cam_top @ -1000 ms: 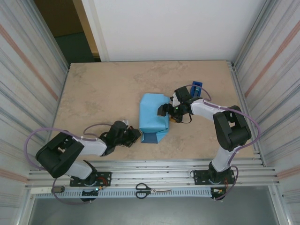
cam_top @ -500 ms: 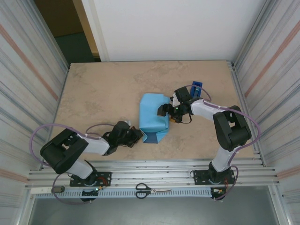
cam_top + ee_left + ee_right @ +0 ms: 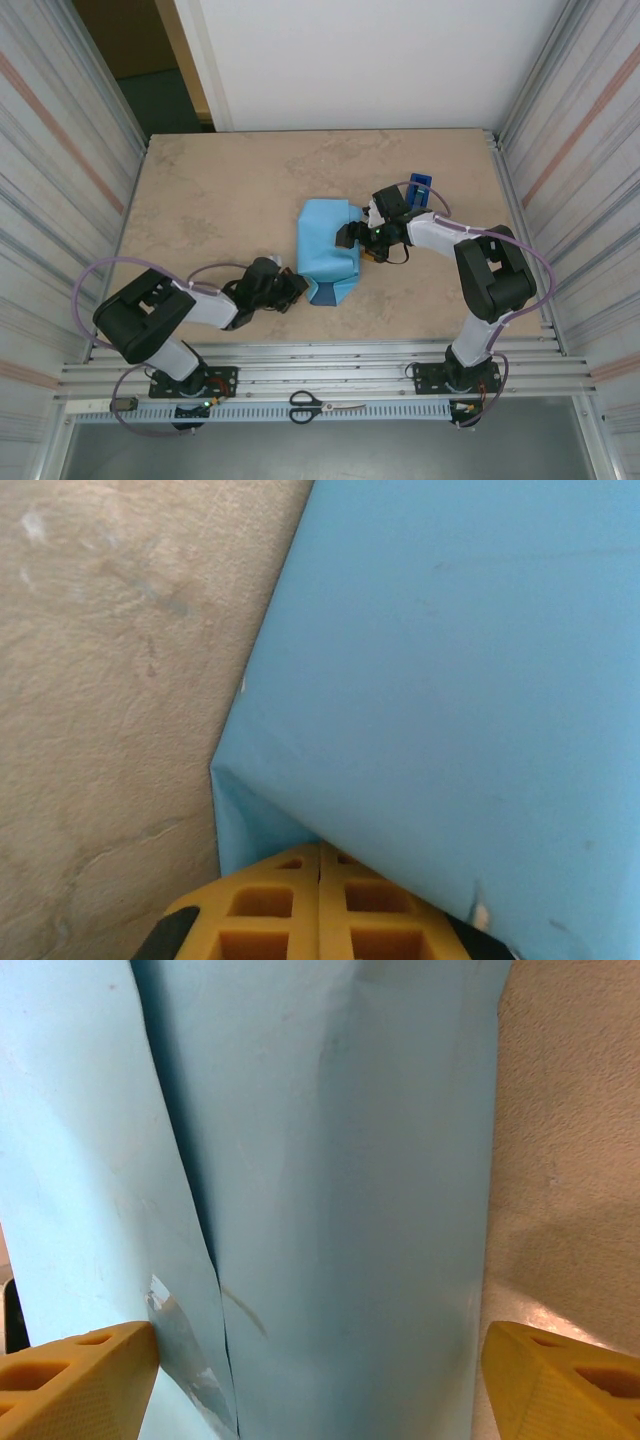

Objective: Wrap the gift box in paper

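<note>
The paper [image 3: 325, 243], sky blue side out, is folded into a bundle in the middle of the table, and the gift box is hidden under it. At the bundle's near end the open fold shows dark navy inside [image 3: 322, 293]. My left gripper [image 3: 297, 288] is shut, with its yellow tips [image 3: 320, 852] tucked under the paper's [image 3: 450, 660] near-left corner. My right gripper [image 3: 352, 243] is open and straddles the bundle's right side. In the right wrist view the right gripper [image 3: 315, 1345] has one finger [image 3: 90, 1365] against the paper [image 3: 340, 1160]. A strip of clear tape [image 3: 175, 1330] lies on the seam.
A dark-blue tape dispenser [image 3: 419, 187] stands behind the right wrist. Scissors [image 3: 325, 405] lie on the rail at the near edge. Corrugated metal walls close in both sides. Bare tabletop [image 3: 210, 200] spreads to the left and far side.
My left gripper has edged slightly to the right at the near-left corner of the paper bundle. The right arm and the bundle have stayed put.
</note>
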